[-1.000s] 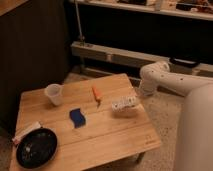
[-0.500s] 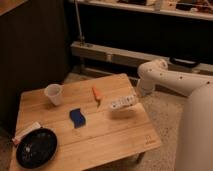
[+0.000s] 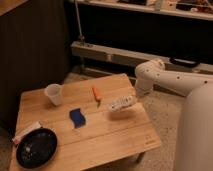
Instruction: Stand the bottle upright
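Observation:
The bottle, small, whitish and with a pale label, is held up above the wooden table near its right edge. A dark shadow sits just under it. My gripper is at the bottle's right end, at the tip of the white arm that reaches in from the right. The gripper holds the bottle.
A translucent white cup stands at the table's back left. An orange carrot-like thing lies just left of the bottle and a blue sponge in the middle. A black dish and a white packet are at the front left.
The arm has shifted slightly left with the bottle. The other things on the table are where they were.

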Controlling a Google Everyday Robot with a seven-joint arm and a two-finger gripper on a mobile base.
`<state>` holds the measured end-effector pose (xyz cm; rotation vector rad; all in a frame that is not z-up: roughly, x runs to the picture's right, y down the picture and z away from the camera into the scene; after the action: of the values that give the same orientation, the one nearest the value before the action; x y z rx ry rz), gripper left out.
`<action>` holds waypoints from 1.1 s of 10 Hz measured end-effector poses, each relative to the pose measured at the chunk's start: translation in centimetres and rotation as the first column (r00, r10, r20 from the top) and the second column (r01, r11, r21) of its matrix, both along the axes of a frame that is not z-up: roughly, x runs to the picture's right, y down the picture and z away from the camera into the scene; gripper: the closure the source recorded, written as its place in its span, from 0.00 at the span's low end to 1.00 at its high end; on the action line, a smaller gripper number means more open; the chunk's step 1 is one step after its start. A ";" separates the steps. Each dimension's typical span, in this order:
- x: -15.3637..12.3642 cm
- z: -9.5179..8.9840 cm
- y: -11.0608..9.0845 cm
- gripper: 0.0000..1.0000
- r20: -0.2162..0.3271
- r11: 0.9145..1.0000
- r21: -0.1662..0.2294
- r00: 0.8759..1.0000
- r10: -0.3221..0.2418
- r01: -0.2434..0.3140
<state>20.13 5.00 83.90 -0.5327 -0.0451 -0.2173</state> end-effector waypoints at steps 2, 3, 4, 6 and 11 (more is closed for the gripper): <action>0.0 -0.1 0.1 0.66 -0.003 1.000 -0.001 1.000 -0.003 0.003; 0.0 -0.1 0.2 0.66 -0.003 1.000 -0.002 1.000 -0.005 0.005; -0.1 -0.2 0.2 0.66 -0.003 1.000 -0.002 1.000 -0.005 0.005; 0.0 -0.3 0.2 0.66 0.003 1.000 -0.004 1.000 -0.007 0.007; -0.2 -0.2 0.4 0.66 0.015 1.000 -0.018 1.000 -0.003 0.004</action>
<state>19.88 5.45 83.67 -0.5488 -0.0604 -0.2244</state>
